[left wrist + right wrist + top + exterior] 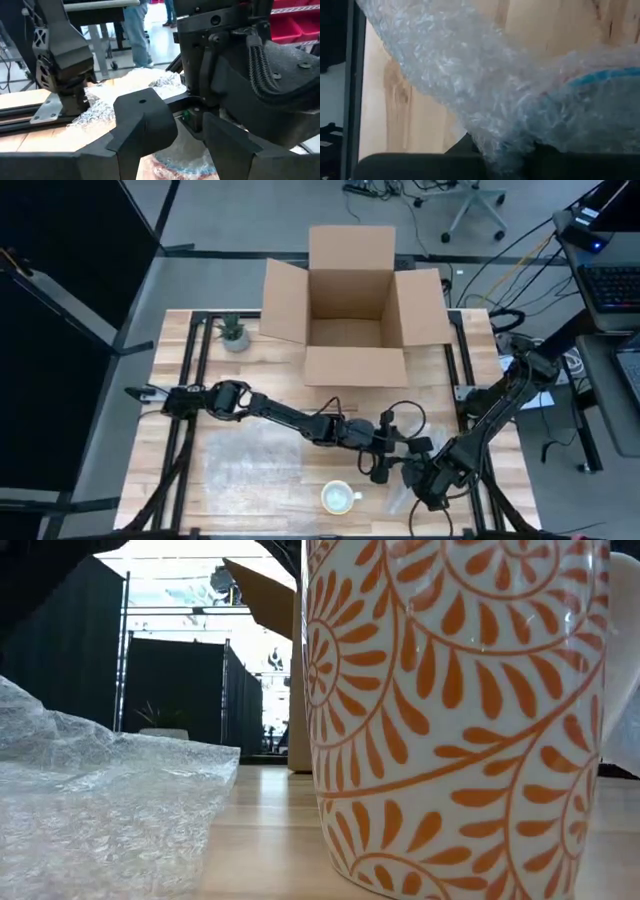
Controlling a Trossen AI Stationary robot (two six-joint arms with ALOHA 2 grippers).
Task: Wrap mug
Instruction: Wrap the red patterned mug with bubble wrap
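— Wooden slatted surface (250, 380), seen from above, with an open cardboard box (355, 365) at its far edge and a small potted plant (233, 332) to the left of the box.

— Where is the mug, and what is being done to it?

— On the near side of the box, well apart from it, an orange-patterned mug (340, 498) stands bare. Just to the right of it, also nearer than the box, the left claw (383, 465) and the right claw (420, 480) meet over a crumpled bundle of bubble wrap (400, 500). The wrist views show a curved blue band through the wrap, so I judge a second mug is inside and the wrapping step is under way. I cannot tell whether either claw is clenched on the wrap or released.

— What does the next move call for?

— Probably closing the loose wrap around the bundle without letting it spring open. After that, I would guess, comes the box or the bare mug. A flat sheet of bubble wrap (250, 455) lies spare, nearer than the box and to the left.

— Which way do the mugs point?

— The orange one is upright, with its long axis vertical and its mouth facing up. The wrapped one's axis is hidden by the wrap; I cannot tell it.
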